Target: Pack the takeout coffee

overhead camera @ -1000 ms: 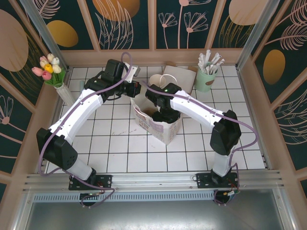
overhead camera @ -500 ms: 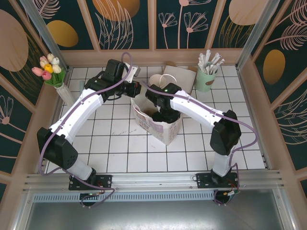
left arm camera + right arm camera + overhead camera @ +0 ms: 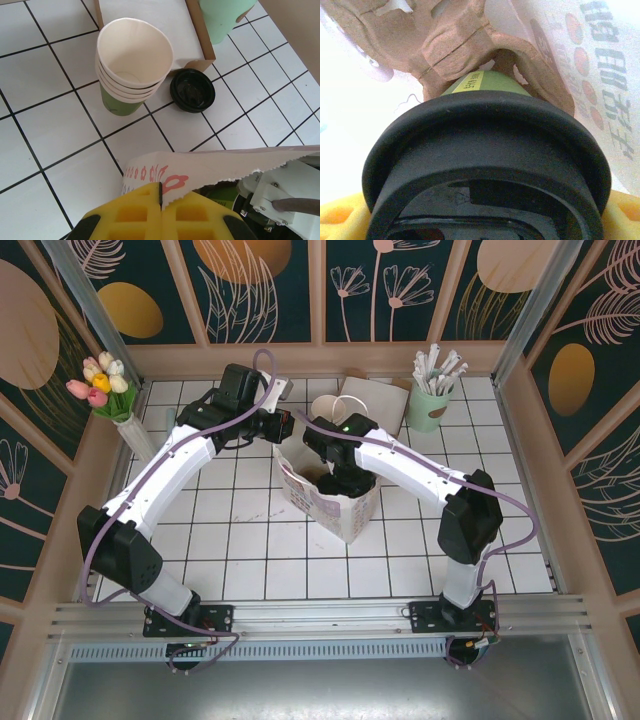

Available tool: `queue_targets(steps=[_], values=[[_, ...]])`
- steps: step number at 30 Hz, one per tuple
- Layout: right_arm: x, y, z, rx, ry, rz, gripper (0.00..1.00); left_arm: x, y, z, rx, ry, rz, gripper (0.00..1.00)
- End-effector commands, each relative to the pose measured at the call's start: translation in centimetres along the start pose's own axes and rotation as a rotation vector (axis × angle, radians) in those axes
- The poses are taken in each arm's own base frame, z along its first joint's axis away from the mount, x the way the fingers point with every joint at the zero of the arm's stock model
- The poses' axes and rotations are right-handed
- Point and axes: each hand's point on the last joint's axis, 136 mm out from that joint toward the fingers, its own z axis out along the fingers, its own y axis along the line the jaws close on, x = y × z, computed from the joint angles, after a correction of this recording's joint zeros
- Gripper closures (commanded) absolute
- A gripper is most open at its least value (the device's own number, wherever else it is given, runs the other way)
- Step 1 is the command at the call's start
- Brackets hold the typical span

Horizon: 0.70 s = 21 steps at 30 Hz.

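Two claws gripping: left claw (image 3: 160,196) is pinching bag (image 3: 225,162) rim between closed pads; right claw (image 3: 480,220) is clamping coffee (image 3: 485,145), bag walls surrounding it.

my white tiled desk (image 3: 250,540) bears a paper bag (image 3: 345,515) near its middle, a stack of cups (image 3: 132,65) just beside a loose black lid (image 3: 192,90), a cardboard tray (image 3: 170,15), a mint straw cup (image 3: 428,408) and a tulip vase (image 3: 125,425) far left.

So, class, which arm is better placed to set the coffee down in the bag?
Right. The right fingers grip the takeout coffee inside the white paper bag. The left fingers are pinched shut on the bag's rim, so freeing them would likely let it sag.
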Motion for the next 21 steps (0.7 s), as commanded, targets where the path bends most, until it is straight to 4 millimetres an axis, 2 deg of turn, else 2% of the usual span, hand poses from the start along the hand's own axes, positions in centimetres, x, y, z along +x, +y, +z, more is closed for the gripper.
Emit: queue_targets(steps=[1, 10, 21], values=[[1.97, -0.47, -0.38, 0.017, 0.052, -0.012, 0.45, -1.25, 0.13, -0.45, -0.010, -0.029, 0.006, 1.00], [2.18, -0.07, -0.29, -0.003, 0.062, -0.016, 0.45, -1.35, 0.10, -0.44, -0.009, -0.031, 0.005, 1.00], [2.55, -0.52, -0.17, 0.019, 0.077, -0.010, 0.45, -1.33, 0.15, -0.38, -0.010, -0.029, 0.005, 1.00]])
